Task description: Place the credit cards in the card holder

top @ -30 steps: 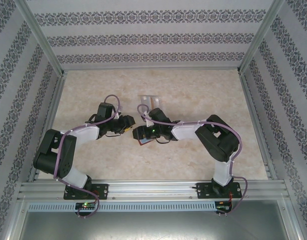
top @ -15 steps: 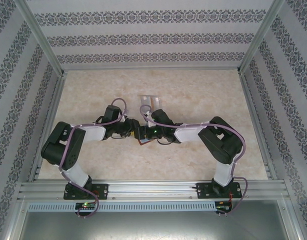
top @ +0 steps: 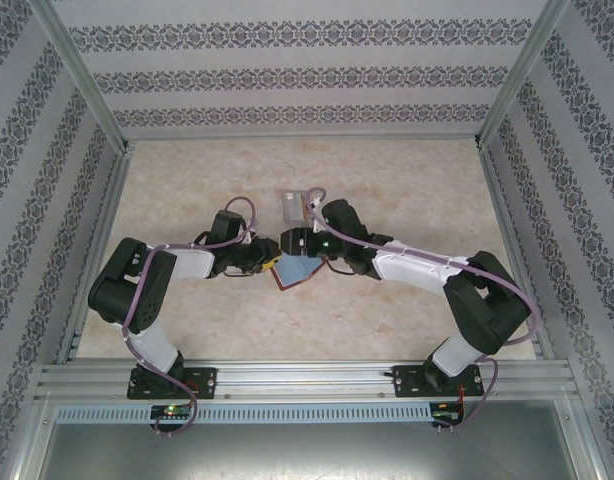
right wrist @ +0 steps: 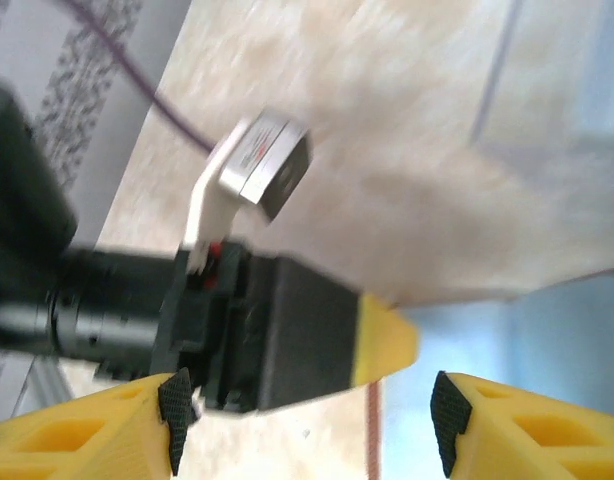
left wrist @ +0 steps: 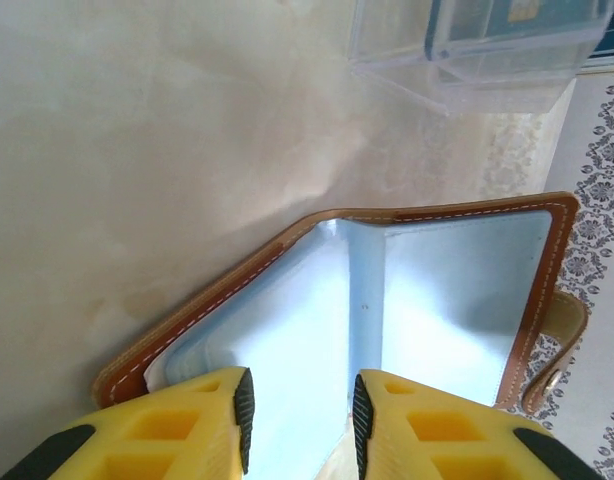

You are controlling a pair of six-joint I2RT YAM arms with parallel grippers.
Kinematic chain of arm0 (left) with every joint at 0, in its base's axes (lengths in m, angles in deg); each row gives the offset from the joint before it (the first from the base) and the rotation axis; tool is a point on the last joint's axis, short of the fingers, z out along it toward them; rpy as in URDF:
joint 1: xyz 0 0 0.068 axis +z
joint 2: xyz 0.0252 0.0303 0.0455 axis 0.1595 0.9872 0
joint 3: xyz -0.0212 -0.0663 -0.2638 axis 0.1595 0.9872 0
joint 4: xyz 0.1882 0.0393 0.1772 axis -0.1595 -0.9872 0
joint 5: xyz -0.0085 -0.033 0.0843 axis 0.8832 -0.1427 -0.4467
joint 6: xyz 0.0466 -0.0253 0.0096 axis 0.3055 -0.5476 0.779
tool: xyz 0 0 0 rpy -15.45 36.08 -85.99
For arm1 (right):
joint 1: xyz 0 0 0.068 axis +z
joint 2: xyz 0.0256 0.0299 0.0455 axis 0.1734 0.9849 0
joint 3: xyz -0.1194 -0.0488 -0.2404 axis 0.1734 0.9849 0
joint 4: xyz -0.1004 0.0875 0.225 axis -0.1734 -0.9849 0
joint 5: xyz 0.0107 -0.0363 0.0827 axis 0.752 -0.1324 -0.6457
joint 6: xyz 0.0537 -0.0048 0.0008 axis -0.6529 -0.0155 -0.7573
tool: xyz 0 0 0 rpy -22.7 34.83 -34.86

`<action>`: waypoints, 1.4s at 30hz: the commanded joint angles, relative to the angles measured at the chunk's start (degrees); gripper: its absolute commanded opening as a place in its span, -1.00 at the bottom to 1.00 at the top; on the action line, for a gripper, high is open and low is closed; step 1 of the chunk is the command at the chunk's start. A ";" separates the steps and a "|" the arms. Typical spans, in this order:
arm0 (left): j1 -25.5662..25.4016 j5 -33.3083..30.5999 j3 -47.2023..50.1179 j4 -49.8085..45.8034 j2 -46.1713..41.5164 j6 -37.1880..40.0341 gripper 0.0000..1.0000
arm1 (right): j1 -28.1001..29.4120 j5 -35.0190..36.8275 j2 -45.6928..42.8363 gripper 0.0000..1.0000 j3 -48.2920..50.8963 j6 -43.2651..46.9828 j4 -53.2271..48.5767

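Open card holder mid-tabletop, an arm at either side

One card holder [top: 297,272] lies opened flat near the middle of the pale marbled tabletop [top: 407,180], with bare surface all round it and the patterned walls [top: 287,75] well apart. One clear plastic case [left wrist: 487,55] sits near, behind it, its contents too unclear to count. The holder has a brown leather rim with white stitching, two smooth pale-blue inner leaves and one snap tab [left wrist: 564,335] at its side. The yellow left fingers [left wrist: 187,430] stand slightly spread at the holder's near edge, visibly pinching nothing; the right fingers [right wrist: 507,420] are spread wide and empty at its far side
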 commanded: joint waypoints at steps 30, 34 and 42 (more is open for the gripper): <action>-0.72 1.68 -5.16 -5.29 -0.92 3.49 -0.18 | -3.12 16.32 24.65 0.36 -35.97 7.09 -26.04; -0.70 1.62 -4.64 -4.81 -1.01 3.35 -0.18 | -3.09 15.51 26.08 0.42 -36.87 5.03 -25.90; -0.70 1.19 -4.18 -5.71 -1.80 3.64 -0.18 | -3.13 12.70 28.54 0.47 -37.67 2.86 -24.94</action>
